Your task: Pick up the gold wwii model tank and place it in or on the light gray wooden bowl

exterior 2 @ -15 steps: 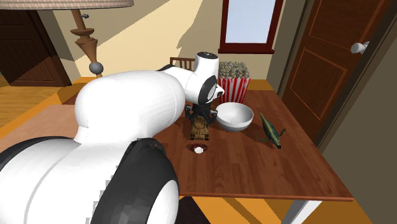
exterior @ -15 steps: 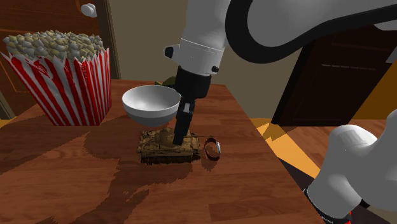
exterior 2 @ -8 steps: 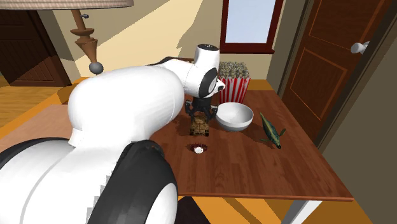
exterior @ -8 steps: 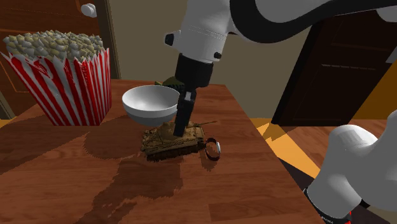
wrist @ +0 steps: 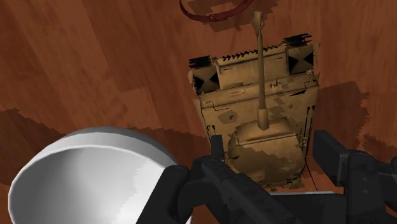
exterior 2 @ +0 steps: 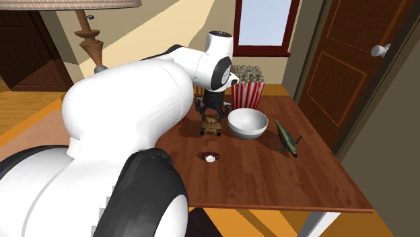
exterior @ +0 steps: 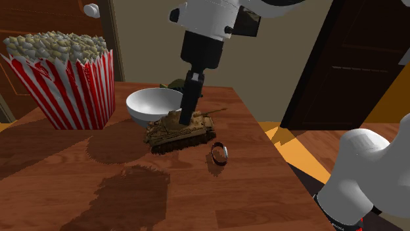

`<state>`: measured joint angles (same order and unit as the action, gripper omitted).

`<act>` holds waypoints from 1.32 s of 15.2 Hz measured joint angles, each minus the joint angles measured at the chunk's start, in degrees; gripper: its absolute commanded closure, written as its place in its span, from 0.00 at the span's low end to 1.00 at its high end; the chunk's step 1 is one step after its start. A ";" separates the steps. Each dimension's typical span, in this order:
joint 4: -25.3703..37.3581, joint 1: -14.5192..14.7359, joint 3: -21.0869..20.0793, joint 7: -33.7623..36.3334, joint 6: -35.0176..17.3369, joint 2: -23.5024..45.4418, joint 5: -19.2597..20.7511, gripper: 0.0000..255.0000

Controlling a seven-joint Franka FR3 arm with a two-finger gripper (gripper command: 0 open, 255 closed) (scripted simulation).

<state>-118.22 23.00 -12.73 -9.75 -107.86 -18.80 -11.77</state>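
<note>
**A:** Start at the shoulder view's left. What stands there?

**B:** A red-and-white striped popcorn box (exterior: 62,79), heaped full, on the wooden tabletop (exterior: 79,190).

**A:** And next along?

**B:** The white bowl (exterior: 150,105), upright, near the box but apart from it. Just beside it is the tan model tank (exterior: 181,130), whose hull overlaps the bowl's near rim in that view.

**A:** Is the tank held?

**B:** Yes. The jaws are clamped on it at the turret. In the wrist view the black fingers (wrist: 219,172) sit one on each side of the hull, and the barrel points away from the hand.

**A:** Does it rest on the wood?

**B:** It appears to hang just above it, tilted with the barrel end higher, and its shadow lies beneath.

**A:** Further right?

**B:** A small dark-red strap ring (exterior: 219,154) lies on the tabletop, near the tank but not touching it. Then comes the arm (exterior: 361,177), white, at the lower right.

**A:** And the second exterior view?

**B:** From its left there is a wooden lamp (exterior 2: 91,40) and the arm's bulk. Next come the tank beside the bowl, a green toy reptile (exterior 2: 288,139) on the tabletop, and a brown door (exterior 2: 350,67).
</note>
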 measured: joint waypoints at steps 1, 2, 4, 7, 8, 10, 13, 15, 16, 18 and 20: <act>0.45 -0.01 0.06 0.04 0.61 -0.15 0.01 1.00; 1.10 0.01 0.06 0.21 1.35 -0.26 0.03 1.00; 3.06 -0.08 0.16 0.39 2.96 0.08 0.21 1.00; 6.03 -0.17 0.22 0.81 5.32 0.67 0.45 1.00; 6.82 -0.17 0.24 0.95 6.15 0.62 0.48 1.00; 8.36 -0.22 0.34 1.09 7.57 0.74 0.58 1.00; 11.09 -0.28 0.41 1.44 9.76 1.26 0.76 1.00; 12.84 -0.31 0.43 1.68 11.20 1.57 0.86 1.00; 13.88 -0.35 0.46 1.77 11.89 1.92 0.95 1.00; 17.47 -0.79 0.93 1.19 13.18 4.35 1.48 1.00; 20.88 -1.48 1.79 -0.13 13.97 7.26 2.01 1.00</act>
<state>-97.34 21.52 -10.93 -9.88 -93.89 -11.54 -9.75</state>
